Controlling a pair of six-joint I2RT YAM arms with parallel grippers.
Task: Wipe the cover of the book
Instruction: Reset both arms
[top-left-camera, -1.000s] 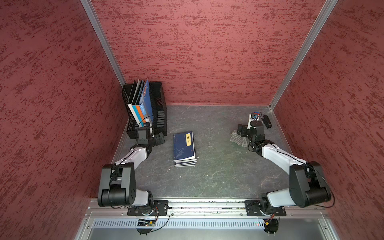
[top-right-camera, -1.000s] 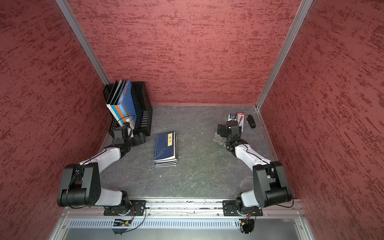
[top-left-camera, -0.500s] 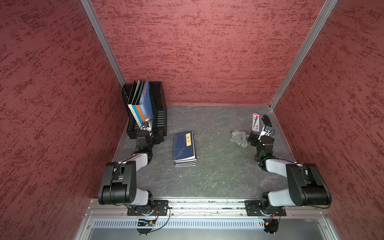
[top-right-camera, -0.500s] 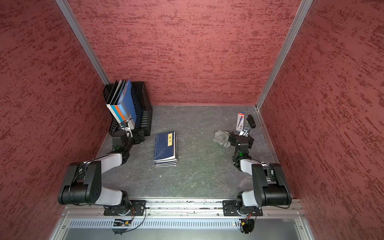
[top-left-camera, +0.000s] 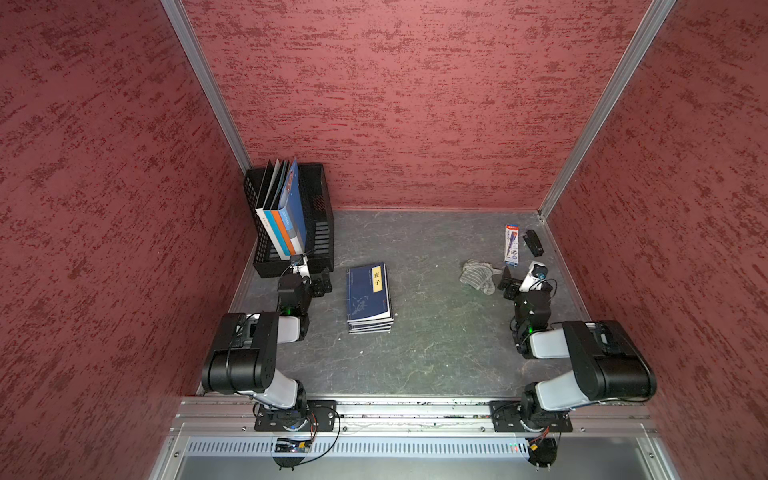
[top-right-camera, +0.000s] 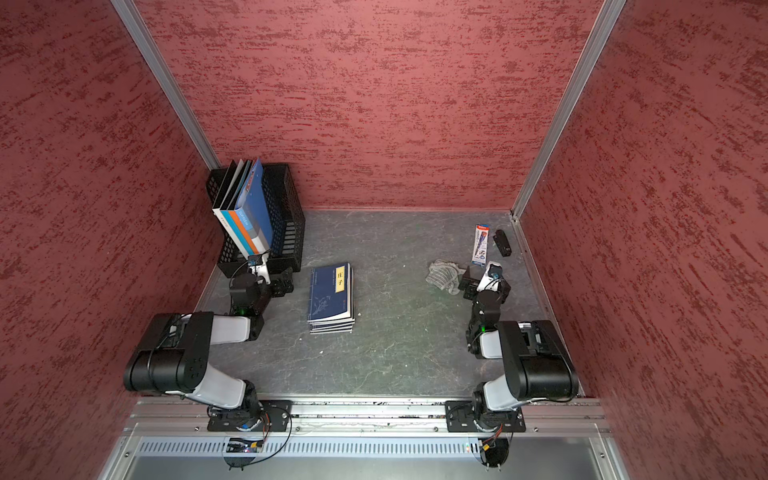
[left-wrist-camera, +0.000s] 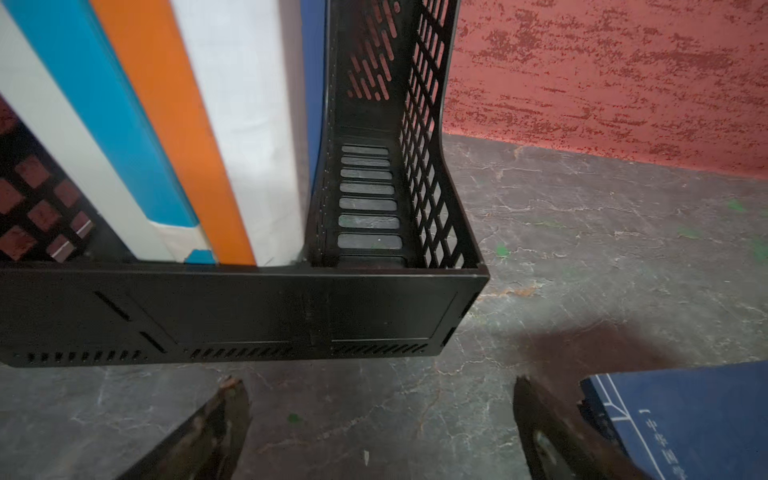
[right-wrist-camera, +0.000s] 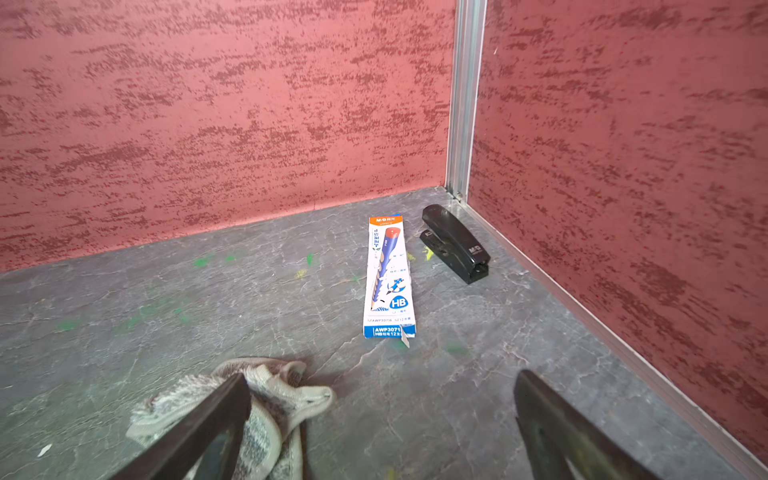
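The book (top-left-camera: 369, 297) (top-right-camera: 331, 297) is navy with a yellow title label and lies on top of a small stack mid-table. My left gripper (top-left-camera: 321, 286) (top-right-camera: 284, 283) is open just left of it, by the rack's front. In the left wrist view its jaws (left-wrist-camera: 376, 384) are wide apart over bare table, with the book's corner (left-wrist-camera: 685, 419) beside one finger. A crumpled grey-white cloth (top-left-camera: 478, 276) (top-right-camera: 444, 276) lies on the table at right. My right gripper (top-left-camera: 514, 286) (top-right-camera: 473, 283) is open beside it; the cloth (right-wrist-camera: 266, 411) shows at one finger and nothing lies between the jaws (right-wrist-camera: 382, 376).
A black mesh file rack (top-left-camera: 318, 232) (left-wrist-camera: 249, 307) with upright folders stands at the back left. A pencil box (top-left-camera: 512, 245) (right-wrist-camera: 388, 278) and a black stapler (top-left-camera: 533, 243) (right-wrist-camera: 455, 243) lie in the back right corner. Red walls close three sides.
The right arm has drawn back toward the front and folded. The right gripper has pulled back from the far side of the cloth. Book and cloth have not moved.
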